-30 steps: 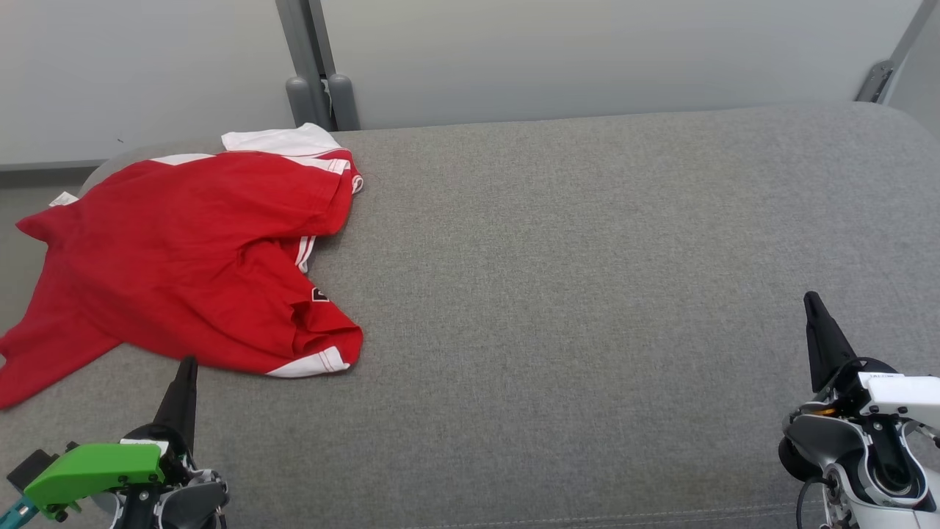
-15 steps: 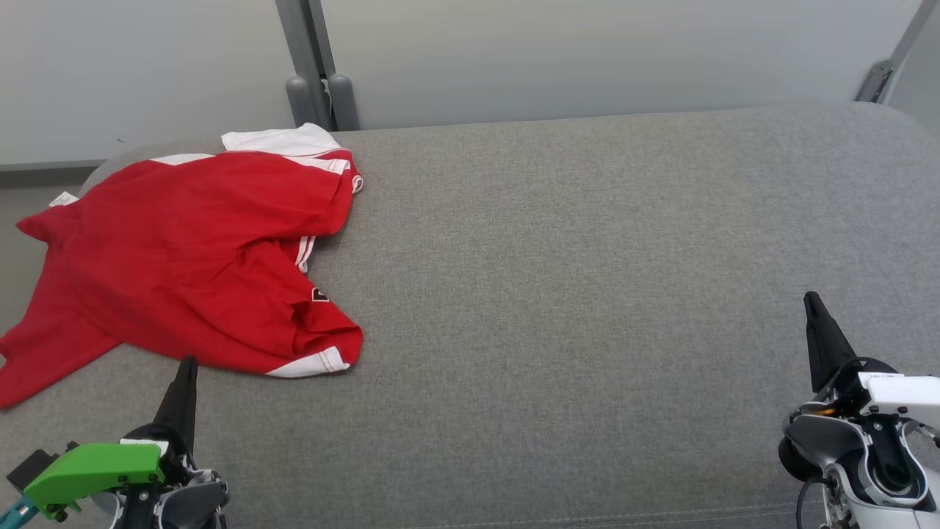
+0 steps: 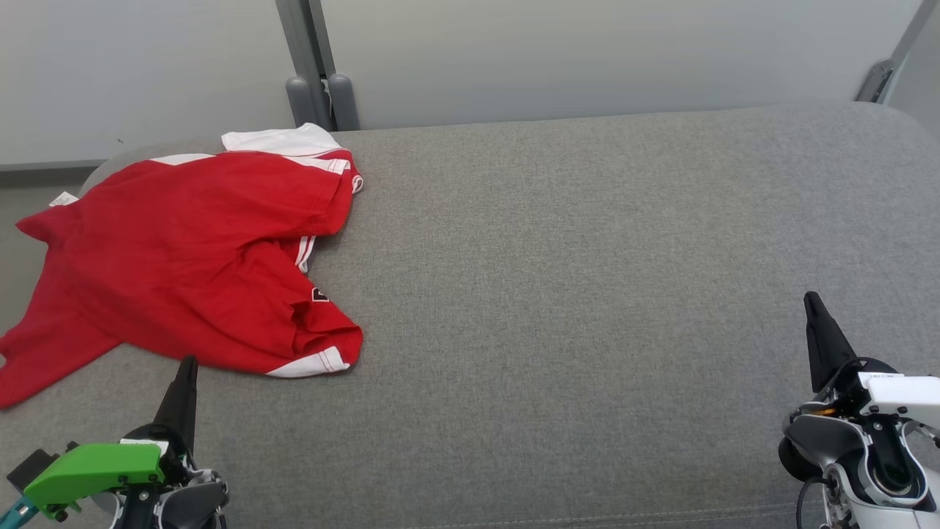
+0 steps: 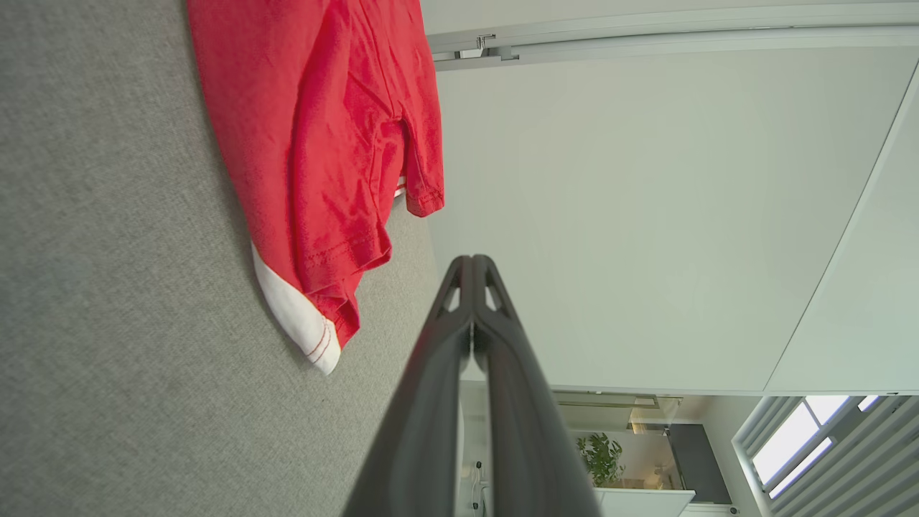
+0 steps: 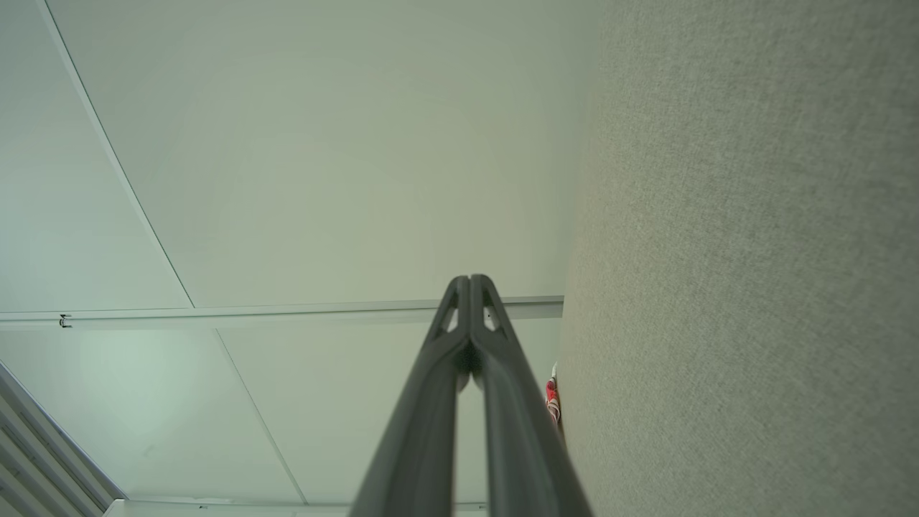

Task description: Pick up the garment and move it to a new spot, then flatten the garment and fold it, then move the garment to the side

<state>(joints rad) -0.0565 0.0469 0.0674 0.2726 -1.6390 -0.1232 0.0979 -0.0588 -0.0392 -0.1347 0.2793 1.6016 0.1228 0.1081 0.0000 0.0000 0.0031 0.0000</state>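
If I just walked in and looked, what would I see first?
The bright red shirt with white trim lies crumpled at the far left of the grey cushion. Next come two dark pointed tools, both shut and empty: the left tool close to the shirt's near edge, the right tool far off at the lower right.

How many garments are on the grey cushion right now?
1. A red garment with white trim lies rumpled at the far left of the cushion, reaching its left edge, just beyond the left gripper. Anything underneath it would be hidden.
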